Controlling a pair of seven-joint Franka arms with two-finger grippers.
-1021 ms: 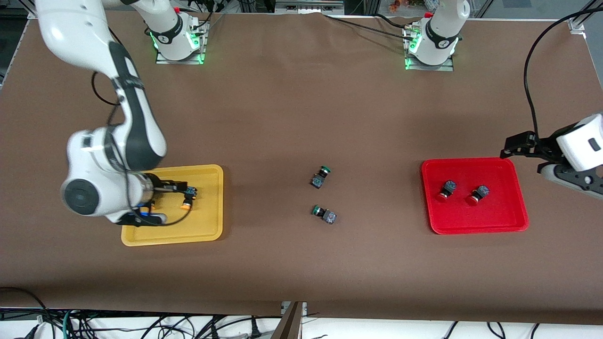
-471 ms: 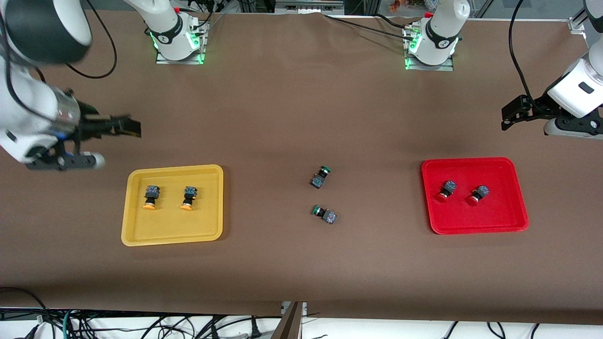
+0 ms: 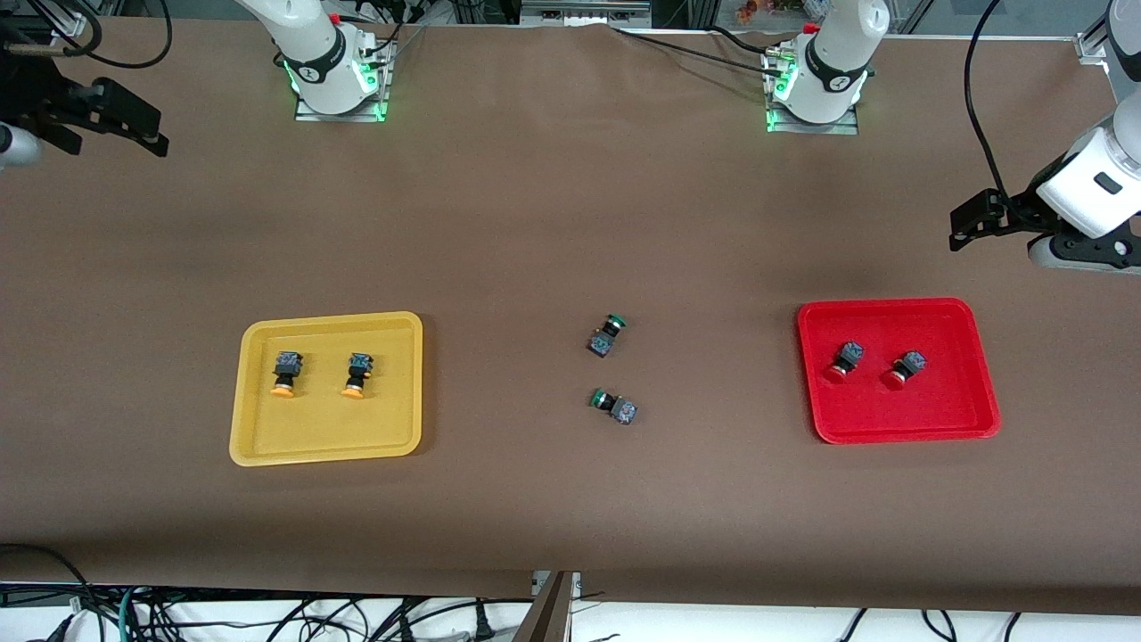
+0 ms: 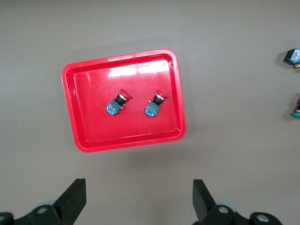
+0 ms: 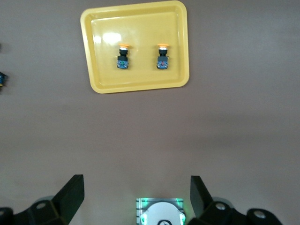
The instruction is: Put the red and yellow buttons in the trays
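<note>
Now both orange-yellow buttons (image 3: 285,374) lie in the yellow tray (image 3: 258,446) and both red buttons (image 3: 841,361) in the red tray (image 3: 816,419); left end effector (image 3: 967,223) and right end effector (image 3: 111,120), spread and empty, should simply stay high, clear of either tray.

Both arms are glossy white with black joint bands, green lights glowing at their bases (image 3: 339,85). Black cables trail from the wrists. The fingers (image 4: 75,199) are matte black wedges.
</note>
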